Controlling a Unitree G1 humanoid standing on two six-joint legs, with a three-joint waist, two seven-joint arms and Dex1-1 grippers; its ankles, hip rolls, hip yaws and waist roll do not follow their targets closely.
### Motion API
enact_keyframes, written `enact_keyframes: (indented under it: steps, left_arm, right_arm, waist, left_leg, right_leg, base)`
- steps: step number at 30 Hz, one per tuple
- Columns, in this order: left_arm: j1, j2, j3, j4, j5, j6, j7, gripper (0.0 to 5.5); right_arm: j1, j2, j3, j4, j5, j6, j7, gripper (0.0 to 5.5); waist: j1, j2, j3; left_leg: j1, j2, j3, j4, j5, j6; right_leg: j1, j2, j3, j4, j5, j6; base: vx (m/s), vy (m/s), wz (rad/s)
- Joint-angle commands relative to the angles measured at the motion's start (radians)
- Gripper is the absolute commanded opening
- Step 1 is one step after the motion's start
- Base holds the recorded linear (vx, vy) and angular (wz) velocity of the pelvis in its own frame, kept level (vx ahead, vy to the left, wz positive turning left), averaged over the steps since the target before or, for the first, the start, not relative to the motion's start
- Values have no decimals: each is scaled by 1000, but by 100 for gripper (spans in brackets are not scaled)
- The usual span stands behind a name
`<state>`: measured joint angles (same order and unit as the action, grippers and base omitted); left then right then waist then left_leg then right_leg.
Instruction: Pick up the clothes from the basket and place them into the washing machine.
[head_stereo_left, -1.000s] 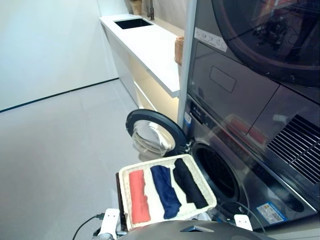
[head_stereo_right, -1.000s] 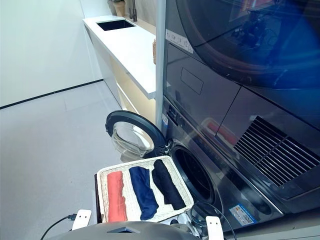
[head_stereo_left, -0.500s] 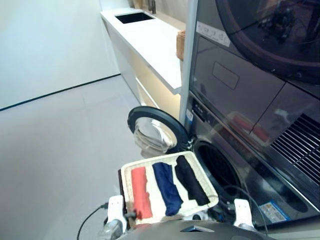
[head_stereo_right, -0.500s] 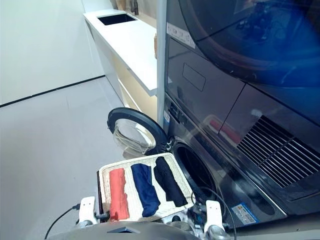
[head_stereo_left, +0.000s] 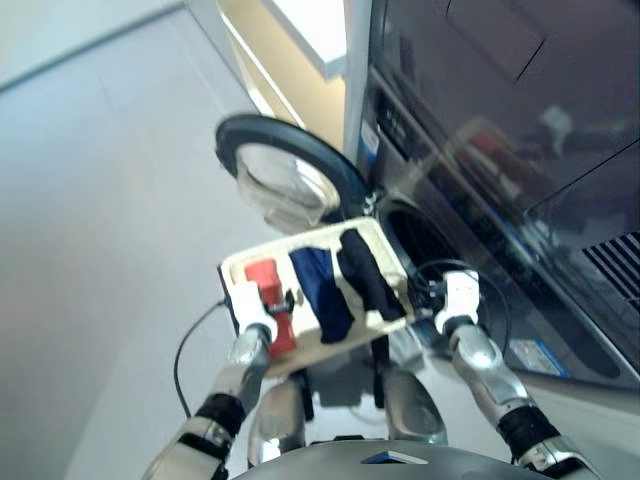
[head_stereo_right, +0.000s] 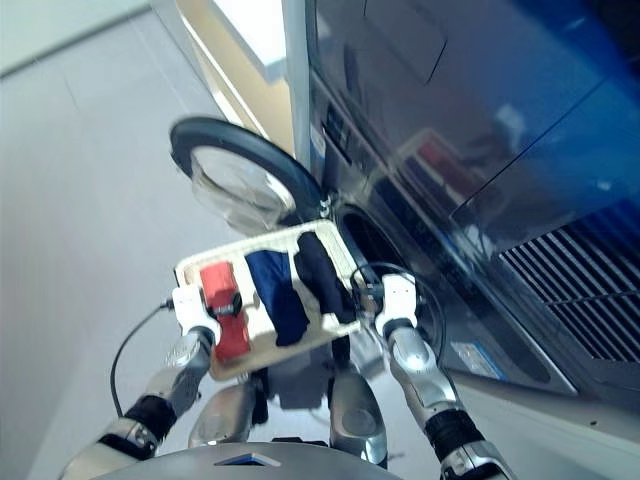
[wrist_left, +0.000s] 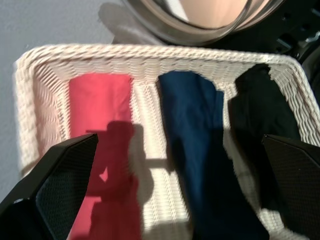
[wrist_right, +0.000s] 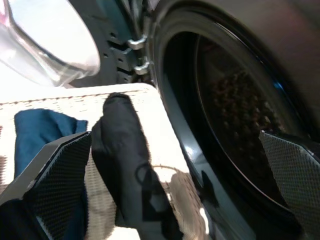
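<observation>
Over basket (wrist_left: 30, 100), left gripper (head_stereo_left: 262, 305) jaws wide and empty, right gripper (head_stereo_left: 440, 297) likewise, beside drum rim (wrist_right: 175, 115)

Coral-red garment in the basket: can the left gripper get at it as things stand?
Probably yes. The left gripper is open above the basket, and the coral-red garment lies uncovered at the basket's left end, beside the navy garment, with nothing in between.
</observation>
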<state>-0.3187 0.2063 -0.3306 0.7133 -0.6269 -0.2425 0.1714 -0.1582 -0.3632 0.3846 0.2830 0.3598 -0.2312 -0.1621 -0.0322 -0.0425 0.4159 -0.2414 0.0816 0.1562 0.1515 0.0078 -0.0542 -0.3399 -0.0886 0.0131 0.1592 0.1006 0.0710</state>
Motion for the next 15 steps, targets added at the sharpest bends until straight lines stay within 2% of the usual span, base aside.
enact_keyframes:
  steps: [1,8,11,15]
  left_arm:
    - [-45,-12,-1,-17,12,-74,79,550]
    - [-245,-17,63,110,16,-80,217,550]
    - [-276,-11,88,99,-16,-89,253,550]
    - [-347,11,127,181,-46,-75,290,550]
  right_arm:
    - [-42,-22,27,-204,-37,-98,-56,550]
    - [-178,-53,83,-438,-128,-137,-126,550]
    - [-229,-43,103,-492,-147,-142,-159,550]
    - [-269,-19,139,-516,-142,-154,-185,550]
  waist:
    - [-25,1,1]
    - [-57,-15,86]
    - [-65,-18,104]
    - [-73,-29,104]
  left_leg:
    - [-120,0,-98,184,-76,-13]
    - [-354,22,-100,348,-106,-24]
    - [-436,29,-103,395,-116,-25]
    - [-543,41,-101,433,-121,-26]
  right_leg:
    - [-70,-5,-27,224,-159,27]
    - [-308,5,-10,389,-190,13]
    - [-391,10,-4,429,-193,9]
    - [-496,21,1,452,-191,9]
  base:
    - [-152,-28,145]
    - [-139,-20,40]
    - [-102,-7,-76]
    - [-32,-4,-61]
